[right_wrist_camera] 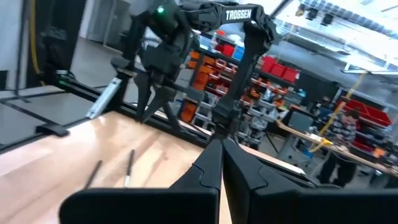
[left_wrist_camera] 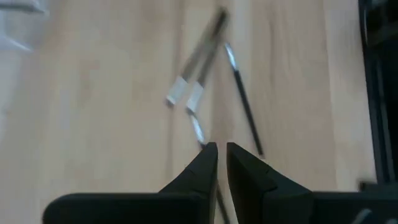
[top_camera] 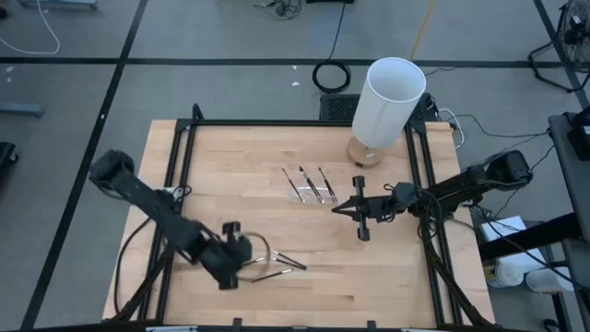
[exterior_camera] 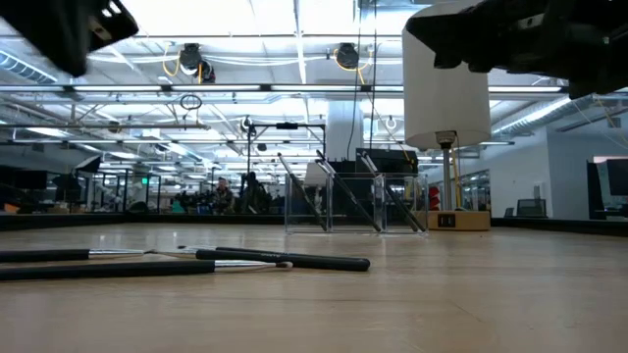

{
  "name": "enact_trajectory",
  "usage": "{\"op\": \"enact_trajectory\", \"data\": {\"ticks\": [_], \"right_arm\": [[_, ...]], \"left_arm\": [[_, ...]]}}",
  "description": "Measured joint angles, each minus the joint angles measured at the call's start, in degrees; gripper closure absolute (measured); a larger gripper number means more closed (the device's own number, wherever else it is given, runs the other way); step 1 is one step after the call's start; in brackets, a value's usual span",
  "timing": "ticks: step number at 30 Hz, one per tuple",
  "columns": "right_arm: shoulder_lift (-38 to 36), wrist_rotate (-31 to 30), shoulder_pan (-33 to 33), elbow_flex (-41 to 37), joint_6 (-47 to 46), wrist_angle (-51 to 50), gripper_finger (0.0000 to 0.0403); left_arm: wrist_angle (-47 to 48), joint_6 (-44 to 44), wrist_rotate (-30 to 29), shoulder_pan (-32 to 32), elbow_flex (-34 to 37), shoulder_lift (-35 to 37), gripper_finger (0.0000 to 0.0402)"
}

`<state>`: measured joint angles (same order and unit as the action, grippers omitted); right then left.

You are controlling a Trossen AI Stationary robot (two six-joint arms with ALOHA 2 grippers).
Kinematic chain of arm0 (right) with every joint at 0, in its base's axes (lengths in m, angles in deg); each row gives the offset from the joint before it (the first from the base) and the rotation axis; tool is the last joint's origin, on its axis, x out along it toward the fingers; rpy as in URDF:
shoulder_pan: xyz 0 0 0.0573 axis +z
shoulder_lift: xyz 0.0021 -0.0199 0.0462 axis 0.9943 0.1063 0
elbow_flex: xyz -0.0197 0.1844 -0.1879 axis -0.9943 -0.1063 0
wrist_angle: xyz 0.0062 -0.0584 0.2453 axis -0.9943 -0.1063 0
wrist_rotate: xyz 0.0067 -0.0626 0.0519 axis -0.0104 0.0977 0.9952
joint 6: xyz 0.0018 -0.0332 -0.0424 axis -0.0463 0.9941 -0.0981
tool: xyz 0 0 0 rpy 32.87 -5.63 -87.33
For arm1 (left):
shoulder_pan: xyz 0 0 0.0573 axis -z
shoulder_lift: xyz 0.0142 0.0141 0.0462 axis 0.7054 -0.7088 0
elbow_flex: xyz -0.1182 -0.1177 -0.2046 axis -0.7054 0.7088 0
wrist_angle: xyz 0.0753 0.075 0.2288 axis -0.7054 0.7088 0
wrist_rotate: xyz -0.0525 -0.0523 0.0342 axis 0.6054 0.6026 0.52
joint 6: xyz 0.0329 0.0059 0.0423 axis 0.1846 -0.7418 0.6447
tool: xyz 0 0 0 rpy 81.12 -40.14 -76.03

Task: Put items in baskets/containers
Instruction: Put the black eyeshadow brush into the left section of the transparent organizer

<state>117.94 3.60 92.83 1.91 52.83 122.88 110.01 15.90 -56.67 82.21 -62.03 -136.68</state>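
Observation:
Four thin dark sticks with silvery tips (top_camera: 281,263) lie loose on the wooden table near its front edge; they also show in the low view (exterior_camera: 285,261) and in the left wrist view (left_wrist_camera: 242,102). My left gripper (top_camera: 241,254) hangs just left of them above the table, its fingers (left_wrist_camera: 222,152) shut to a thin slit with nothing between. The clear tray (top_camera: 309,184) stands mid-table with three sticks leaning inside it (exterior_camera: 378,201). My right gripper (top_camera: 335,210) hovers shut beside the tray's right end, pointing toward the table's left (right_wrist_camera: 222,149).
A tall white cylinder (top_camera: 387,101) on a round wooden base stands at the table's far right, behind the tray. Black rails (top_camera: 277,123) run along the table's sides. Bare wood lies between the tray and the loose sticks.

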Motion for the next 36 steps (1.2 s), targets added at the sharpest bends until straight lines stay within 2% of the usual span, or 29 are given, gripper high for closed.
{"op": "enact_trajectory", "data": {"ticks": [3,6,9,11,16,21,27,32,36], "right_arm": [[0.00,0.00,1.18,0.00,0.16,0.02,0.0403],[0.00,-0.08,2.09,0.00,-0.12,-0.09,0.0403],[0.00,-0.05,3.07,0.00,-0.20,-2.09,0.0403],[0.00,-0.06,3.58,-0.04,-0.41,-2.69,0.0403],[0.00,-0.06,4.00,-0.04,-1.90,-2.65,0.0403],[0.00,-0.08,3.93,-0.04,-2.96,-3.11,0.0403],[0.00,-0.08,3.93,-0.04,-1.43,-2.82,0.0403],[-0.02,-0.09,3.63,-0.04,-1.19,-1.25,0.0403],[-0.02,-0.13,3.41,-0.04,-1.17,-1.22,0.0403]], "left_arm": [[5.96,0.27,2.33,0.47,-7.59,-7.47,0.0360],[10.43,1.39,0.87,-0.08,-13.48,-13.11,0.0360],[14.93,-0.15,0.62,-1.44,-17.26,-17.34,0.0359],[16.30,-0.70,3.40,-2.49,-18.48,-19.33,0.0359],[16.83,-4.31,10.48,-3.81,-18.58,-22.95,0.0350],[16.90,-8.11,10.04,-4.60,-18.58,-25.21,0.0289],[16.99,-8.42,9.53,-4.71,-18.56,-26.39,0.0222],[16.86,-10.43,6.97,-5.24,-18.56,-26.38,0.0209],[16.11,-12.71,8.29,-6.48,-16.75,-26.32,0.0212]]}}
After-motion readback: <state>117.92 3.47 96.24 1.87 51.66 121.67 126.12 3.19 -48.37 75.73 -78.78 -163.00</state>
